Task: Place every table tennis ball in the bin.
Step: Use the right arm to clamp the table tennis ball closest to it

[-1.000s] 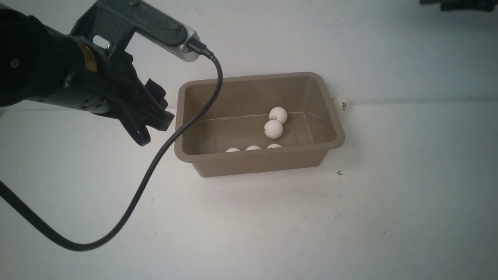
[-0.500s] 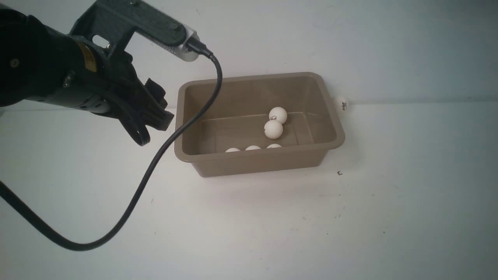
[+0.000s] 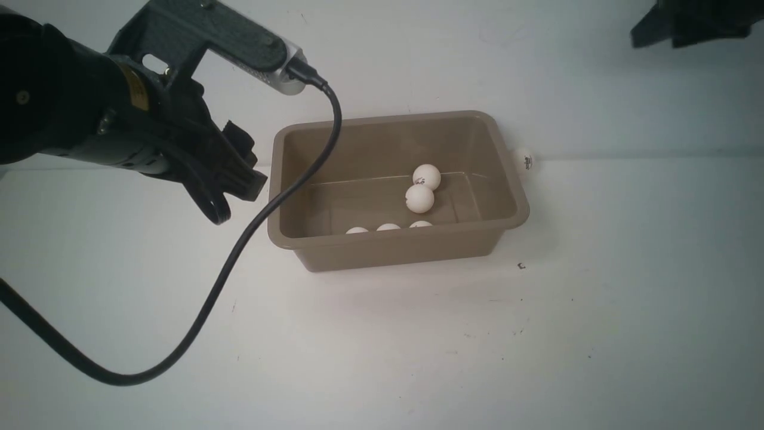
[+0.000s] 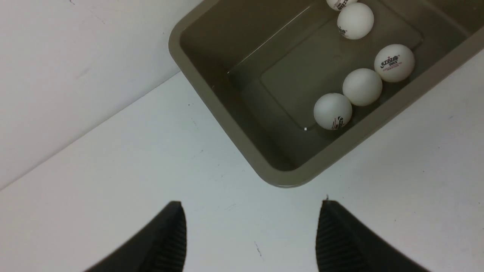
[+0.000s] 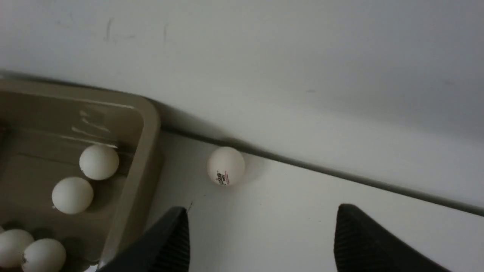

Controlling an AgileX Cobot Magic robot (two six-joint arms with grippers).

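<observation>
The taupe bin [image 3: 394, 240] stands against the back wall with several table tennis balls inside: two near the middle [image 3: 419, 199] and three along its near wall [image 3: 388, 227]. One more ball [image 3: 524, 160] lies on the table outside, right of the bin, where table meets wall. My left gripper [image 3: 239, 194] hovers left of the bin, open and empty [image 4: 251, 206]. In the right wrist view my right gripper [image 5: 262, 209] is open and empty. The outside ball [image 5: 226, 166] lies a little beyond its fingertips, next to the bin's rim [image 5: 149, 124].
A black cable [image 3: 239, 251] hangs from the left wrist camera, crosses the bin's left corner and loops over the table at front left. A dark piece of the right arm [image 3: 686, 24] shows at the top right. A small dark speck [image 3: 521, 266] lies right of the bin's front.
The dark part of the right arm has come further into the top right of the front view. The left arm, the bin and the balls have not moved.
</observation>
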